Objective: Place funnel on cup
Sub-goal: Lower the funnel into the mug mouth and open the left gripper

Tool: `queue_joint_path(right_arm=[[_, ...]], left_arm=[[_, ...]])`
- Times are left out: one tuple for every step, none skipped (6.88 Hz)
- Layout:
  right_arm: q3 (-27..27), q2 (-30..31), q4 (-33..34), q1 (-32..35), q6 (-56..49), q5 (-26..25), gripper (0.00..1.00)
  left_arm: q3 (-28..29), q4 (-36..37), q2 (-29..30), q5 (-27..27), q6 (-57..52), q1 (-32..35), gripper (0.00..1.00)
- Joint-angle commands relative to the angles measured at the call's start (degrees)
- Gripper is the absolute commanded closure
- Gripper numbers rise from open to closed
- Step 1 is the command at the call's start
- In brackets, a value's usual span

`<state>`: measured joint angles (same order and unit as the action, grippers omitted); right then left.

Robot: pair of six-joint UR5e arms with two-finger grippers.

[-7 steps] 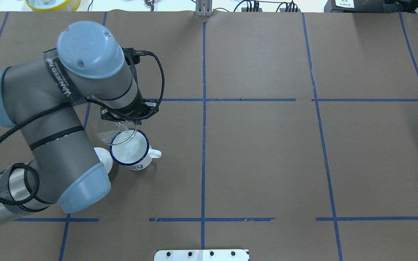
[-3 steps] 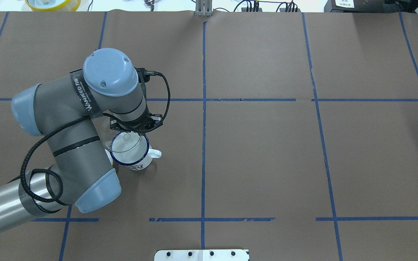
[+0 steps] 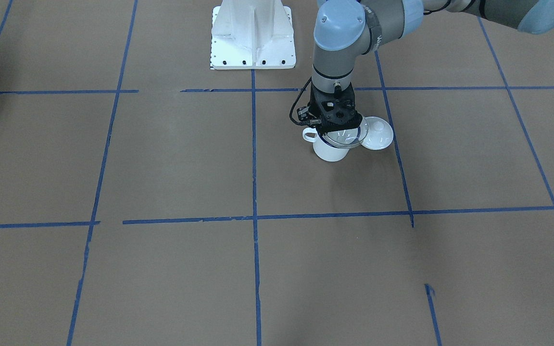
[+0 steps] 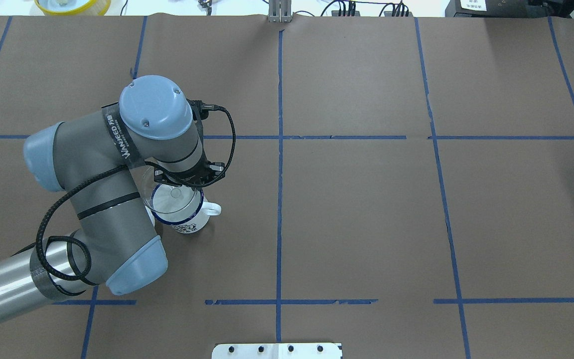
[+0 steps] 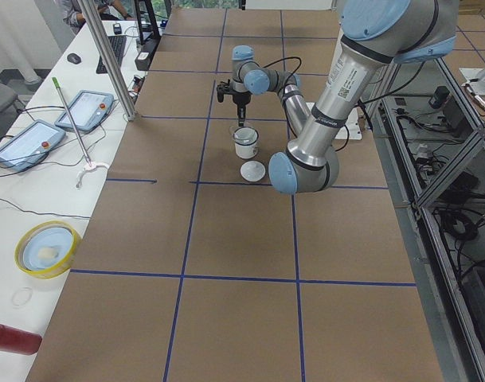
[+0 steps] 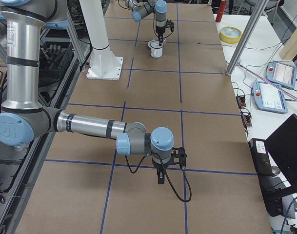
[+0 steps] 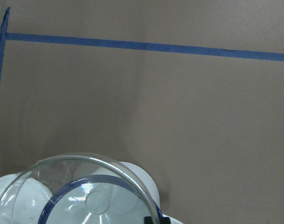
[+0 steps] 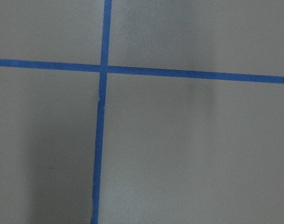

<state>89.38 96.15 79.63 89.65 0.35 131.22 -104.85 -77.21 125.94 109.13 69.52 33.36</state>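
Observation:
The white enamel cup (image 4: 190, 225) with a dark blue rim stands upright on the brown table, handle to the right in the overhead view. My left gripper (image 4: 183, 183) is shut on the rim of the clear funnel (image 4: 166, 193) and holds it just above the cup's mouth, overlapping most of it and offset a little to the cup's left. The front view shows the funnel (image 3: 345, 138) over the cup (image 3: 330, 152) under the gripper (image 3: 337, 129). My right gripper (image 6: 160, 179) shows only in the exterior right view, over bare table; I cannot tell whether it is open or shut.
A round white knobbed lid (image 3: 378, 135) lies on the table right beside the cup, mostly under my left arm in the overhead view. The white robot base plate (image 3: 253, 41) stands behind. Blue tape lines (image 4: 279, 164) cross the brown table.
My left arm has moved down toward the cup, bringing the funnel closer to its mouth. The arm now covers the lid in the overhead view.

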Motion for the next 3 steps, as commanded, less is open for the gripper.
queue_joint_path(right_arm=[[0.0,0.0,0.0,0.0,0.0,0.0,0.0],[0.0,0.0,0.0,0.0,0.0,0.0,0.0],[0.0,0.0,0.0,0.0,0.0,0.0,0.0]], left_arm=[[0.4,-0.7,-0.2,0.0,0.0,-0.1,0.44],[-0.4,-0.7,-0.3,-0.1,0.0,-0.1,0.0],[-1.3,-0.7,-0.3,-0.1,-0.3,-0.1,0.0]])
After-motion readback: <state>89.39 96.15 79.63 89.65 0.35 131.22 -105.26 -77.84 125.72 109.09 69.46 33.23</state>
